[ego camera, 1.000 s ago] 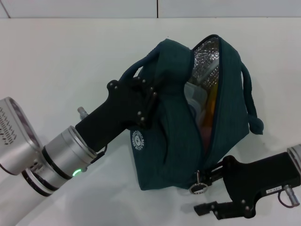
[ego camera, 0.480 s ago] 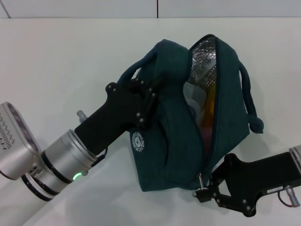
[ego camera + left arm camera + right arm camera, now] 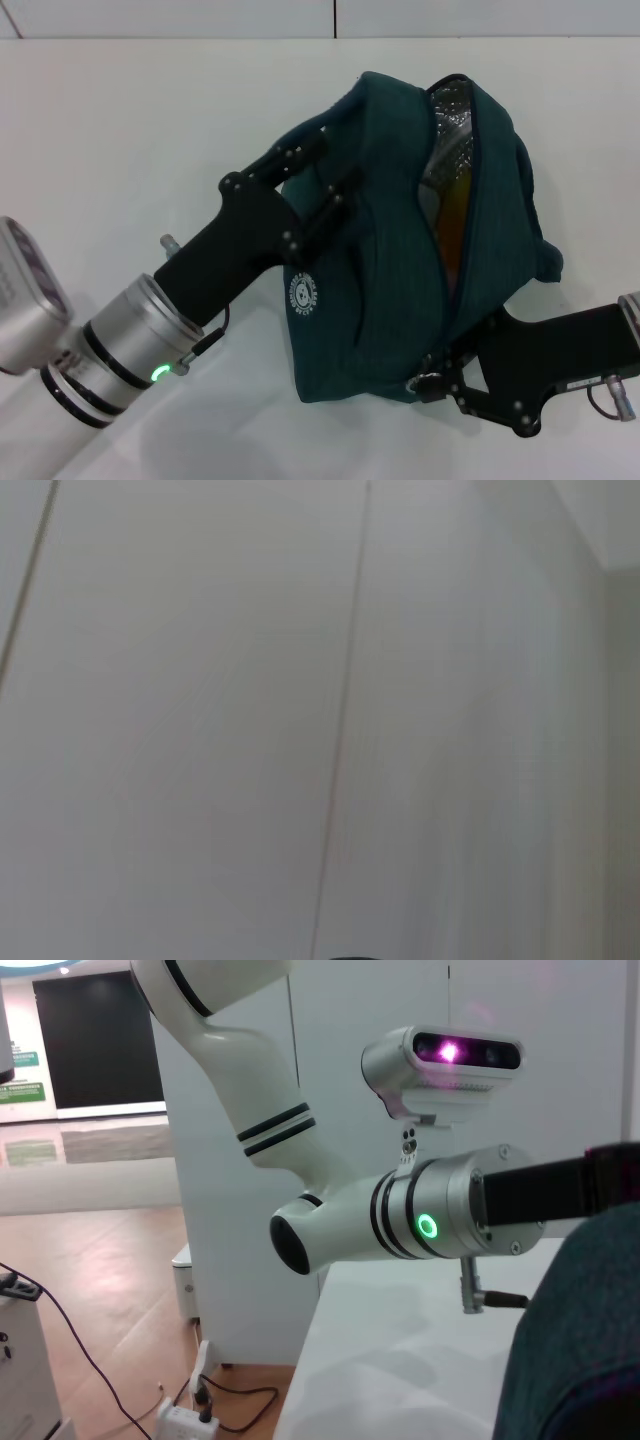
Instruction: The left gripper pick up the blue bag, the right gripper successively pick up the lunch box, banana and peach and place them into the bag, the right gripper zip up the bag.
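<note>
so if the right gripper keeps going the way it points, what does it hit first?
The blue bag: the right gripper points at its lower corner by the zip end and already looks in contact there, though depth is unclear.

One bag (image 3: 380, 270), at centre. Two grippers: left gripper (image 3: 318, 190) at nine o'clock of the bag, right gripper (image 3: 440, 378) at five o'clock of it. One round white logo (image 3: 302, 293) on the bag's side. One green light ring (image 3: 157, 374) at seven o'clock. One white table (image 3: 130, 130). One orange-yellow thing, seemingly the banana (image 3: 452, 215), inside the bag's opening; other contents not countable.
</note>
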Robot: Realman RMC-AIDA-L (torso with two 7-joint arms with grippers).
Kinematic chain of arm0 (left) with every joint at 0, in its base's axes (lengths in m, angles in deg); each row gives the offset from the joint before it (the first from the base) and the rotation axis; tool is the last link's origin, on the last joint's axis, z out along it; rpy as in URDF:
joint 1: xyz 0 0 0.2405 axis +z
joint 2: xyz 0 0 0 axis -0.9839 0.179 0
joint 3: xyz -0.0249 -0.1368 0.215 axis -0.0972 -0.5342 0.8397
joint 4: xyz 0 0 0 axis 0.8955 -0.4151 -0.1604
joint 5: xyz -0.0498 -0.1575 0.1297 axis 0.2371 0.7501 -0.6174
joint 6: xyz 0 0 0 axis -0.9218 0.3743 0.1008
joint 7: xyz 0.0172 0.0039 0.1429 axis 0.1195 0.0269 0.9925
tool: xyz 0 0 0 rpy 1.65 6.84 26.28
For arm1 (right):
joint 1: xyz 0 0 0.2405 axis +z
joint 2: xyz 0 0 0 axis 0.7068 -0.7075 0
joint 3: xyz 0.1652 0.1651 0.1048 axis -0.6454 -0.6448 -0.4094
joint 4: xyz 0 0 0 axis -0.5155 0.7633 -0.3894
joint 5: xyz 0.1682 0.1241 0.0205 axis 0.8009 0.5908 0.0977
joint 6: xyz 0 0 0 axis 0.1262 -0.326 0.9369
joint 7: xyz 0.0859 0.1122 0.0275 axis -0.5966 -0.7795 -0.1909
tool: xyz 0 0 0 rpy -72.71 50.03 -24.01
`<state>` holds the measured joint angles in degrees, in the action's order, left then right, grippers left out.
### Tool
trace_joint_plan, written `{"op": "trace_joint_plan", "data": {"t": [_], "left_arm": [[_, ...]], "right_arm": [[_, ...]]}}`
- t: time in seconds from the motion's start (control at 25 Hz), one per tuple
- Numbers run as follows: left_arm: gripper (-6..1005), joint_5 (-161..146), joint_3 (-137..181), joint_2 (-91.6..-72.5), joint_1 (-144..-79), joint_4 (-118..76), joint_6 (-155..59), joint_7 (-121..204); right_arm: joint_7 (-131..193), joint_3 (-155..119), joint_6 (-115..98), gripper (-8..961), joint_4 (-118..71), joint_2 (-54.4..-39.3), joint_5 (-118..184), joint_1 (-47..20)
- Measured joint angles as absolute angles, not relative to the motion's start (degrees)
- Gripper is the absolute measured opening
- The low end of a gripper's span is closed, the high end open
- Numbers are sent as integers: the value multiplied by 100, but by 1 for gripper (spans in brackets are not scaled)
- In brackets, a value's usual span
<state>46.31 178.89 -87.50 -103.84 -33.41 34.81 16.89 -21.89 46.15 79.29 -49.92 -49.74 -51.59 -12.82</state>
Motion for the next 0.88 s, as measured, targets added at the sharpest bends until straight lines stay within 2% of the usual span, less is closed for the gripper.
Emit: {"op": "trace_joint_plan", "data": {"t": [0.16,0.72,0.88], "left_arm": [[447,4757,17794,-8729,-10366,-3333,3527,966],[800,4645,17838,-8696,-9918,-2550,4782,607],[794,4229,17844,-8698,-9590,-2282,4908,1110]], "right_arm": [[-2075,4540,7911,18,-5016,-4977,-5128,-1285],[-2077,4460,7913,18,-5214,-4971,-4901,-1190],[-2193,4460,7936,18,-5351,-4963,-4867,-1167]]}}
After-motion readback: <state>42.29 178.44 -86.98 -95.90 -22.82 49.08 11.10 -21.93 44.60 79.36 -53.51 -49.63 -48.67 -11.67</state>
